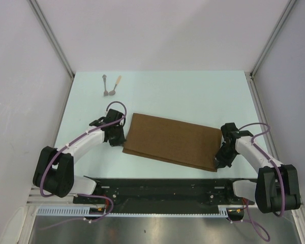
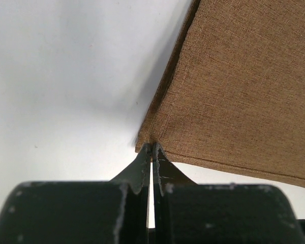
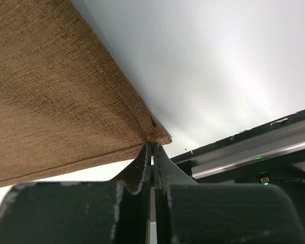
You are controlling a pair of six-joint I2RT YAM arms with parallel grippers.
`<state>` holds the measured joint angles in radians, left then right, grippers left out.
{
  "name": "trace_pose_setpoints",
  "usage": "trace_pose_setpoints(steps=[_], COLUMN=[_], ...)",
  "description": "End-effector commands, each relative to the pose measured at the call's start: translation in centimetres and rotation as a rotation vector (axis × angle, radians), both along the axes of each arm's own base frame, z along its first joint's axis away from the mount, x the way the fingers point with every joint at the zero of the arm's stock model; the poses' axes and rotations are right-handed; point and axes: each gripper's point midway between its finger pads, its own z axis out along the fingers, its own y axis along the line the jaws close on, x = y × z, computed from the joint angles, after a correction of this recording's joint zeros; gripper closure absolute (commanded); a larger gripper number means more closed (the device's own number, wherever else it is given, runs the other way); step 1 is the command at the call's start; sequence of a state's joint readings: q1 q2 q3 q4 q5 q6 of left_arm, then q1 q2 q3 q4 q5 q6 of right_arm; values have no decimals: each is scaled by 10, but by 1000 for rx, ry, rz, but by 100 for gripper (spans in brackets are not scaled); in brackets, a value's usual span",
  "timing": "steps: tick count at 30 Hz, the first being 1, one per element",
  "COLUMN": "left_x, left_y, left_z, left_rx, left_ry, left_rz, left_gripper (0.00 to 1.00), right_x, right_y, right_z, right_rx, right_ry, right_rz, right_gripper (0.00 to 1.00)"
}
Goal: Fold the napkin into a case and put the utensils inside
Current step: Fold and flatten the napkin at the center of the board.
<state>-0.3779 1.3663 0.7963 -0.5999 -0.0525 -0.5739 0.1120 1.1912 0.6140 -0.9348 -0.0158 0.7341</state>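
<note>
The brown napkin point(image 1: 170, 141) lies on the table as a folded rectangle, long side running left to right. My left gripper point(image 1: 121, 143) is shut on its near left corner; in the left wrist view the tips point(image 2: 152, 147) pinch that corner of the napkin point(image 2: 234, 86). At the near right corner my right gripper point(image 1: 218, 161) is shut too, its tips point(image 3: 152, 146) nipping the napkin point(image 3: 56, 96). The two utensils lie side by side at the far left of the table: one with a grey handle point(image 1: 105, 85), one with a pale tan handle point(image 1: 115, 86).
The pale table point(image 1: 193, 96) is walled by white panels at the back and both sides. A black rail point(image 1: 162, 190) with the arm bases runs along the near edge, and shows as a black rail point(image 3: 254, 152) close in front of the napkin's near right corner.
</note>
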Motion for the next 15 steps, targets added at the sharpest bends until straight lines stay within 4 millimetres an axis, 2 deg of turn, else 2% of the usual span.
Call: trace_pose_setpoints(steps=[1, 8, 15], left_x=[-7, -11, -13], left_y=[6, 6, -1], left_z=[6, 2, -3], left_rx=[29, 29, 23], left_ry=[-21, -3, 16], left_rz=[-21, -20, -32], left_gripper=[100, 100, 100], right_x=[-5, -7, -9], right_y=[2, 5, -1], right_z=[7, 9, 9], right_rx=[16, 43, 16], right_ry=[56, 87, 136], right_rz=[46, 51, 25], right_gripper=[100, 100, 100])
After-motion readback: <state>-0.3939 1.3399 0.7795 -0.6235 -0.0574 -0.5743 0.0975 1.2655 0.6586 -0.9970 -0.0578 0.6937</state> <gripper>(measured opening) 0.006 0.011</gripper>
